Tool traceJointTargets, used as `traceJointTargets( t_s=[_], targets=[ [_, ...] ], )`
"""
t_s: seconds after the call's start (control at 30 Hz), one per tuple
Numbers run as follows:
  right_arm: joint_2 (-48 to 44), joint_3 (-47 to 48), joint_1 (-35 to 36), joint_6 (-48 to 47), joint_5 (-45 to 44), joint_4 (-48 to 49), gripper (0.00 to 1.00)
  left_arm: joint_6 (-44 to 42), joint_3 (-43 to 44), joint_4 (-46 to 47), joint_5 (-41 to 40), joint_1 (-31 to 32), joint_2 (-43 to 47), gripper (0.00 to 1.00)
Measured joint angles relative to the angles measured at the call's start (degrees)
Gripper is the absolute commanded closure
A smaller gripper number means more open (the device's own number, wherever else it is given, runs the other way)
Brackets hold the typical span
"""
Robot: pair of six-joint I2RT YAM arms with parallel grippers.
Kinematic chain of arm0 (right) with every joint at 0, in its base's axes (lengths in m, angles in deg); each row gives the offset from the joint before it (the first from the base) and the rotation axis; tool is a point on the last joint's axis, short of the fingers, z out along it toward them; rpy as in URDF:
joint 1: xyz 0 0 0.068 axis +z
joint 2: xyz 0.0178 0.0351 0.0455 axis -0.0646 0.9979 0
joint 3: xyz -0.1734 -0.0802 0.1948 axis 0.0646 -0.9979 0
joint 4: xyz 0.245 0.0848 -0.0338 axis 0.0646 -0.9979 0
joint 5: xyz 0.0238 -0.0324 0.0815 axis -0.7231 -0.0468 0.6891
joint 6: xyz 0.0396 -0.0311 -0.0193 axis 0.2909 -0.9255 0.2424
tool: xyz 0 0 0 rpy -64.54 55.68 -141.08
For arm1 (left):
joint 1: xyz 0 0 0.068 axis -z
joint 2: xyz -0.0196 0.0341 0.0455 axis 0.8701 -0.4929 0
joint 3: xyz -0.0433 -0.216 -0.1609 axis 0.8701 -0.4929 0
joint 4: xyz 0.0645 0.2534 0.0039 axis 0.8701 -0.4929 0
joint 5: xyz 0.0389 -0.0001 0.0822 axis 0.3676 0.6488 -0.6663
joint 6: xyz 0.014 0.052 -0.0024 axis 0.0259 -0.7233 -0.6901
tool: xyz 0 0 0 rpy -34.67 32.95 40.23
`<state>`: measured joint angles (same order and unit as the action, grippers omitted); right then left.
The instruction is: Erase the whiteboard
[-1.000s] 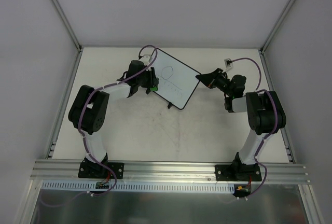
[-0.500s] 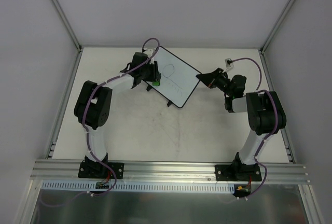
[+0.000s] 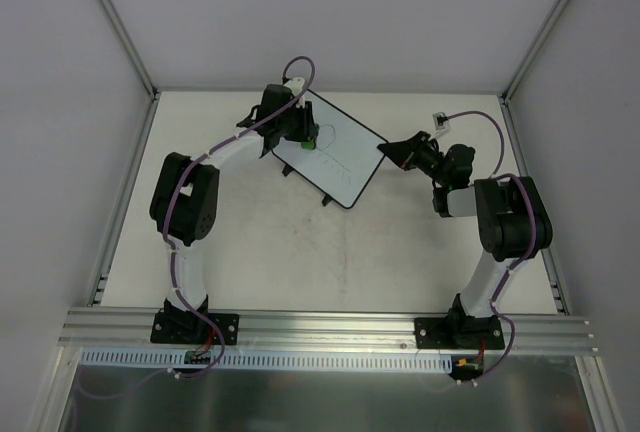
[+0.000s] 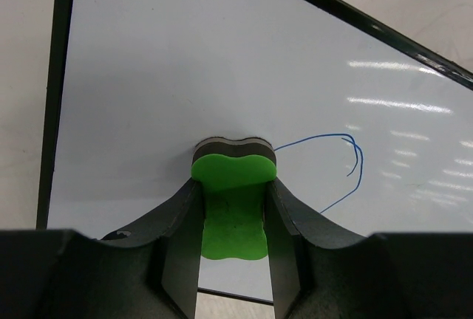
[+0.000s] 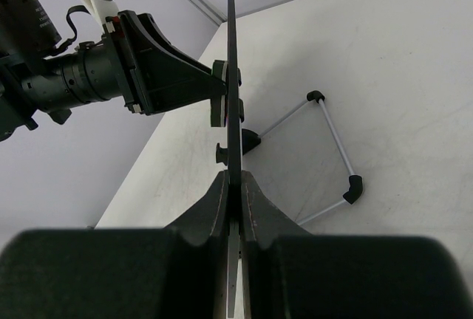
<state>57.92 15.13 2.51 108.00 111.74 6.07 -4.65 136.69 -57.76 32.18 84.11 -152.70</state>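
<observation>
Left gripper [image 4: 233, 186]: pinching the green eraser [image 4: 230, 219], felt face pressed to the board so it can wipe.
Whiteboard [image 3: 338, 160]: propped at the table's [image 3: 250, 242] far middle; blue strokes [image 4: 349, 158] remain beside the eraser.
Right gripper [image 5: 235, 186]: clamped on the board's edge, probably bracing it against the push.
Change: the eraser has slid toward the far corner; board and right arm unmoved.

No legible text, label, brand or number in any view. Only a looping blue pen stroke [image 4: 361, 162] on the whiteboard [image 4: 185, 60]. Not readable as any character.
</observation>
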Motion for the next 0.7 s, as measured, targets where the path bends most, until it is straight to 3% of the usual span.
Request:
traceJointTargets(
  t_s=[0.7],
  targets=[
    [-0.1,-0.1,0.0,0.1,-0.1,-0.2,1.00,-0.1,-2.7,0.8,2.0,-1.2,0.0,1.00]
  ],
)
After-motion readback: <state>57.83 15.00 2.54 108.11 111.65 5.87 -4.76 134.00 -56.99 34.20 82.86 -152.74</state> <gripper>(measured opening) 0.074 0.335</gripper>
